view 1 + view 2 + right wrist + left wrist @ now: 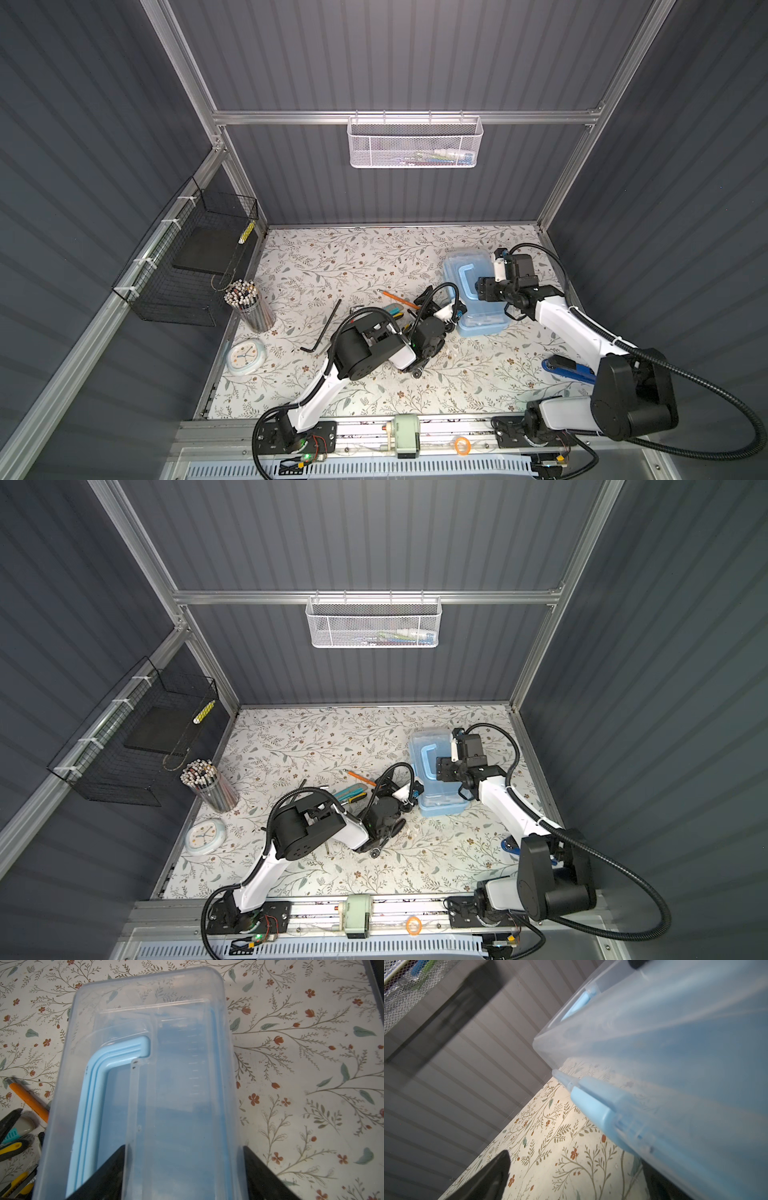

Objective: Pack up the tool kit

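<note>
Box (482,322) hemmed on two sides, with open surface (332,257) beyond.
Left pincer (575,1159) gapes wide at its corner; right pincer (184,1147), spread wide, straddles its long edge. Grip unclear.

Smooth translucent plastic tool kit (176,1088)

Free passage over bare surface (332,257) in upper middle of both top views. Blocked mid-frame by box (484,322), knives (392,309), hex key (326,328); at left edge by pencil cup (253,309), clock (246,355).
</note>
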